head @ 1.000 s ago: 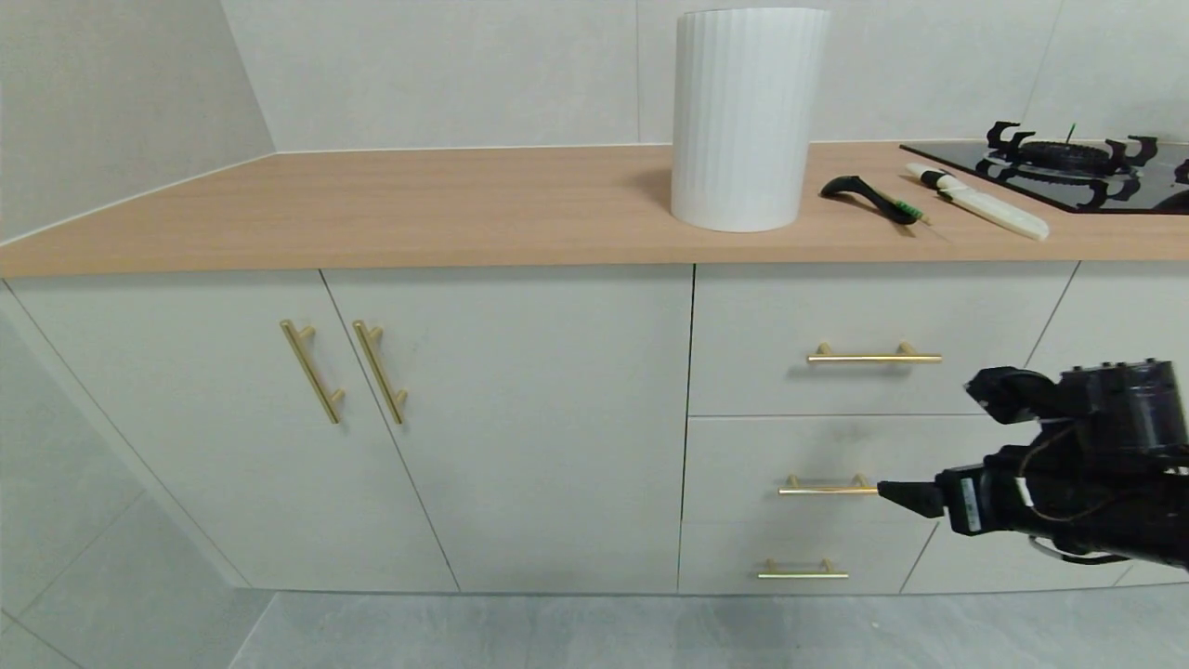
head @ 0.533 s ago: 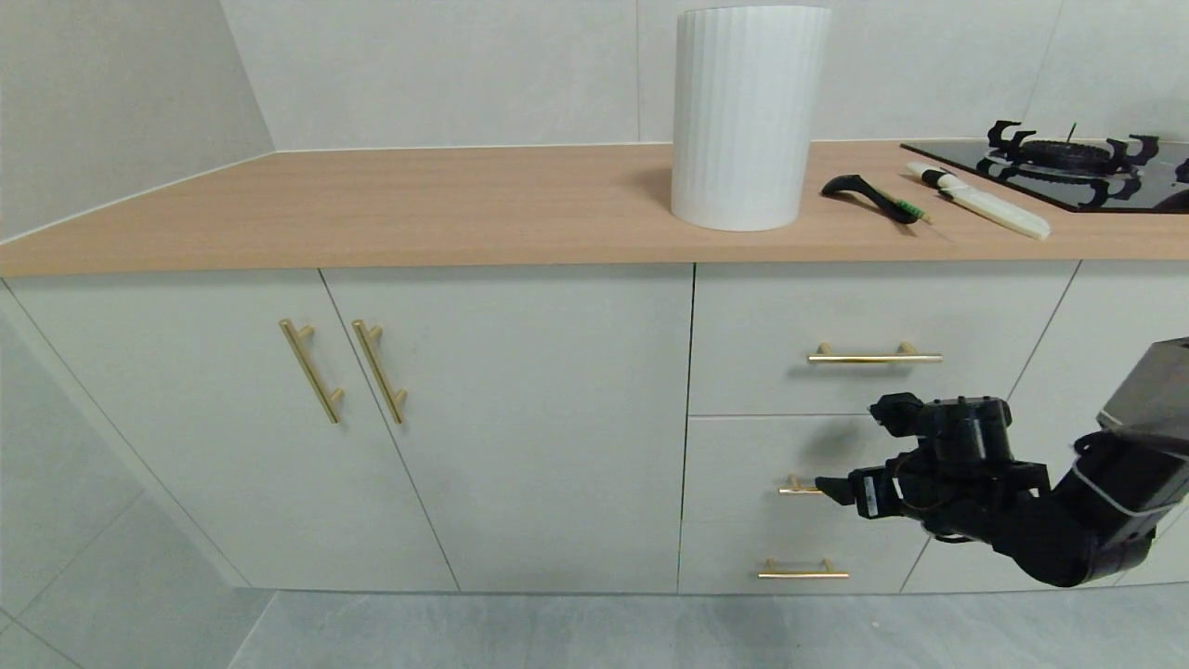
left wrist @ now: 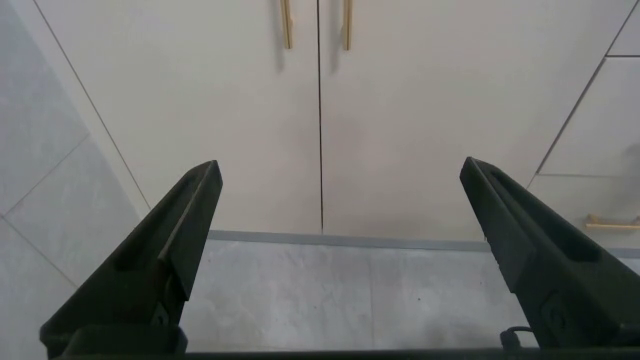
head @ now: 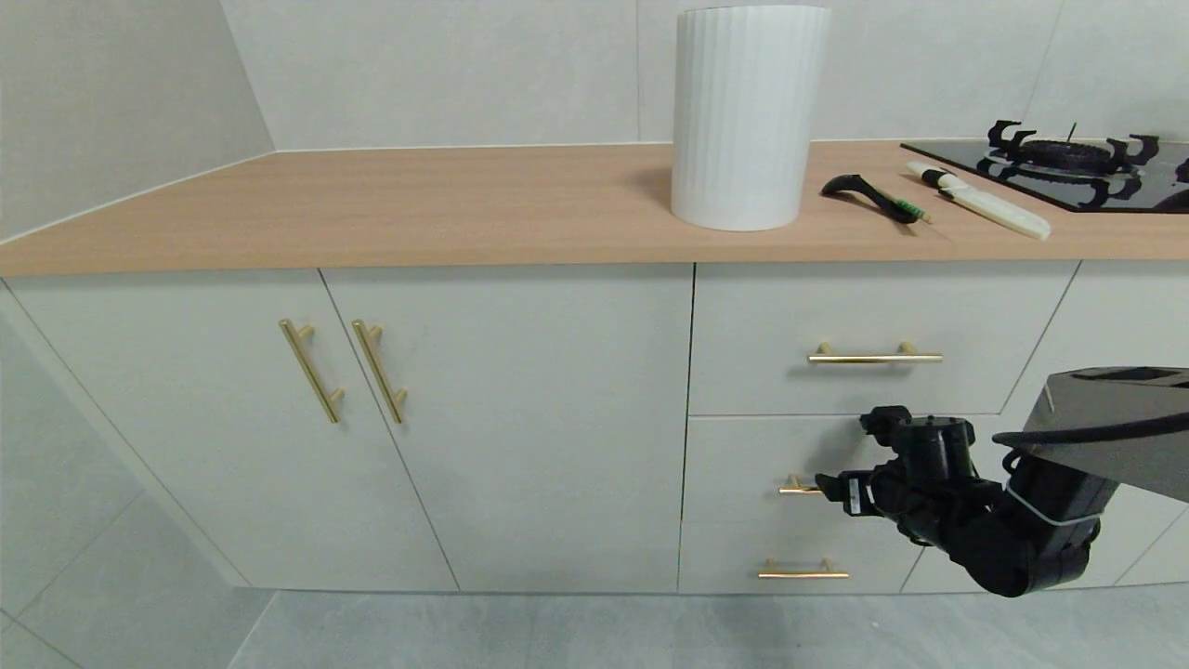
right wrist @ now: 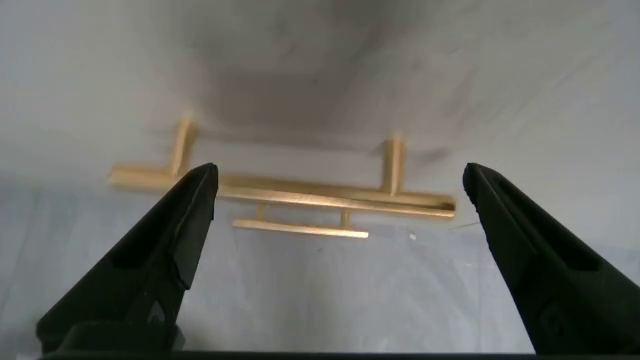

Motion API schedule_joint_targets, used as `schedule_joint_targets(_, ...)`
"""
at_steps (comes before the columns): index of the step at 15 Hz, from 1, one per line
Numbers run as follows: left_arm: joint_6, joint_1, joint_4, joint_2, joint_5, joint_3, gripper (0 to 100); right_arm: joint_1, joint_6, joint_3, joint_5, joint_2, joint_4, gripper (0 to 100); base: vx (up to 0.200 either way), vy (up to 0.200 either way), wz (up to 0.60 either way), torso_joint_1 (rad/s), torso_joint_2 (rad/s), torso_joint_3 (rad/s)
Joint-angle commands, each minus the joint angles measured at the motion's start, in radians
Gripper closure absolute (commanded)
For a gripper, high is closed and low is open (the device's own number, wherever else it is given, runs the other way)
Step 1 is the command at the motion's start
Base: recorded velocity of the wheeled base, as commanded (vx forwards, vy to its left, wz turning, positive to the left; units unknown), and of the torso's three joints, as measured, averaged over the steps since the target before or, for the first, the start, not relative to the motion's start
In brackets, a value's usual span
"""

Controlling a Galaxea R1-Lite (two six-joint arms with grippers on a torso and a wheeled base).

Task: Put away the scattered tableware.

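A black peeler (head: pixel 868 197) and a white-handled knife (head: pixel 980 202) lie on the wooden counter (head: pixel 446 204), right of a tall white ribbed container (head: pixel 748 116). Below them are three drawers with gold handles. My right gripper (head: pixel 845 453) is open at the middle drawer's handle (head: pixel 799 486). In the right wrist view that handle (right wrist: pixel 300 192) runs across between the spread fingers of the right gripper (right wrist: pixel 337 180), close in front. The left gripper (left wrist: pixel 340 170) is open and holds nothing, low before the double cabinet doors (left wrist: pixel 320 110).
A black gas hob (head: pixel 1068 167) sits at the counter's far right. The top drawer handle (head: pixel 873 357) and bottom drawer handle (head: pixel 803 573) flank the middle one. Two cabinet door handles (head: pixel 344 372) are on the left. Grey floor tiles (head: pixel 464 632) lie below.
My right arm has swung left and in toward the drawers, bringing its open gripper up to the middle drawer's handle. The counter items have not moved.
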Motion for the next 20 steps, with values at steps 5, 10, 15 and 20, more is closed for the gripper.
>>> schedule_joint_targets(5,-0.001,0.001,0.0,0.0,0.001,0.0,0,-0.003,0.0,-0.039,-0.05,0.067,0.007,0,0.0,0.0,0.0,0.0,0.0,0.0)
schedule_joint_targets(10,-0.001,0.001,0.0,0.0,0.001,0.0,0,-0.003,-0.006,-0.035,-0.048,0.081,0.011,0,0.0,0.0,0.0,0.0,0.0,0.0)
schedule_joint_targets(15,-0.001,0.001,0.0,0.0,0.001,0.0,0,-0.003,-0.008,-0.024,-0.048,0.072,0.028,0,0.0,0.0,0.0,0.0,0.0,0.0)
schedule_joint_targets(20,-0.001,0.001,0.0,0.0,0.001,0.0,0,-0.001,-0.008,0.004,-0.041,0.015,0.082,0,0.0,0.0,0.0,0.0,0.0,0.0)
